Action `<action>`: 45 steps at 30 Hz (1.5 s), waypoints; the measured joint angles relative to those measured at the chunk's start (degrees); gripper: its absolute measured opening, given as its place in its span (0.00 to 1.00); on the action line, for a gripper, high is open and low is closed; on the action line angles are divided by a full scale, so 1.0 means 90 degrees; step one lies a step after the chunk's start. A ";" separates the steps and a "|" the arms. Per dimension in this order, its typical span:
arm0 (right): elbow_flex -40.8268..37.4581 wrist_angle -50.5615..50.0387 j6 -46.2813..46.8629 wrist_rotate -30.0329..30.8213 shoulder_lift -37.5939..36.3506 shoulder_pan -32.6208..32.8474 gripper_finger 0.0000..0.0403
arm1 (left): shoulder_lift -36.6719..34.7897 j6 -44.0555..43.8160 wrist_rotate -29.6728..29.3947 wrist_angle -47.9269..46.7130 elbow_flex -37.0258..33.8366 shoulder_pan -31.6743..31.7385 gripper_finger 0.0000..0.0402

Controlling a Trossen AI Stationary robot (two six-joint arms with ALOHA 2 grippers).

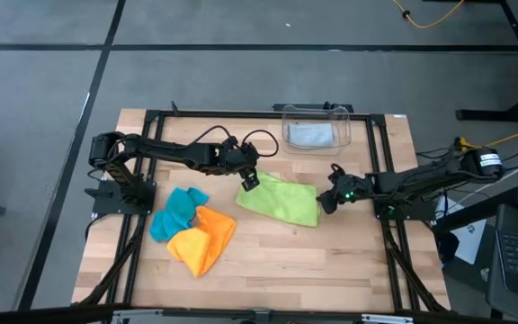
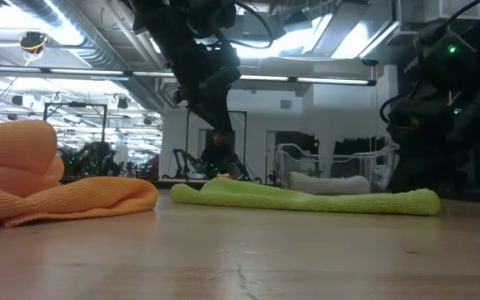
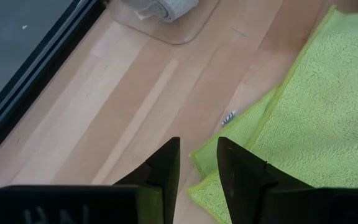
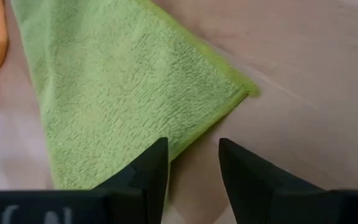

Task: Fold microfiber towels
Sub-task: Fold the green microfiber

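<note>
I count 1 towel put away so far: the light grey towel [image 1: 310, 135] sits rolled or folded inside the clear plastic bin [image 1: 342, 126] at the far edge of the table [image 1: 268, 261]. The lime green towel [image 1: 281, 200] is the one in hand; it lies at mid-table, already doubled over by the look of the layered hems under my left gripper [image 3: 197, 165], so I judge it partly folded with at least 1 more fold to go. It is fuzzy, limp and nearly flat, with a small tag at its hem. My left gripper hovers at its far-left corner, fingers parted and holding nothing; my right gripper [image 4: 192, 162] hovers at the opposite corner, fingers likewise apart and empty, straddling the hem. The teal blue towel [image 1: 176, 212] and the orange towel [image 1: 203, 238] lie crumpled together near the left side, touching, not yet folded, so 2 remain untouched.
</note>
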 joint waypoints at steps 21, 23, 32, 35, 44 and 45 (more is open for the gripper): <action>0.0527 -0.0435 -0.0326 -0.2001 0.0037 0.0720 0.36 | -0.0001 0.0002 0.0000 0.0000 0.0000 0.0000 0.25; 0.0527 -0.0442 -0.0167 -0.1956 0.0049 0.0837 0.36 | 0.0001 0.0002 0.0000 0.0000 0.0000 0.0000 0.25; 0.0525 -0.0420 -0.0137 -0.1463 0.0325 0.0974 0.36 | 0.0001 0.0002 0.0000 0.0000 0.0000 0.0000 0.25; 0.0525 -0.0310 -0.0137 -0.1511 0.0409 0.0974 0.36 | 0.0001 0.0002 0.0000 0.0000 0.0000 -0.0001 0.25; 0.0525 0.0107 -0.0137 -0.1626 0.0682 0.0974 0.36 | 0.0001 0.0002 0.0000 0.0002 0.0000 -0.0001 0.25; 0.0522 0.0111 -0.0137 -0.1627 0.0723 0.0974 0.36 | 0.0001 0.0002 0.0000 0.0002 0.0000 -0.0002 0.25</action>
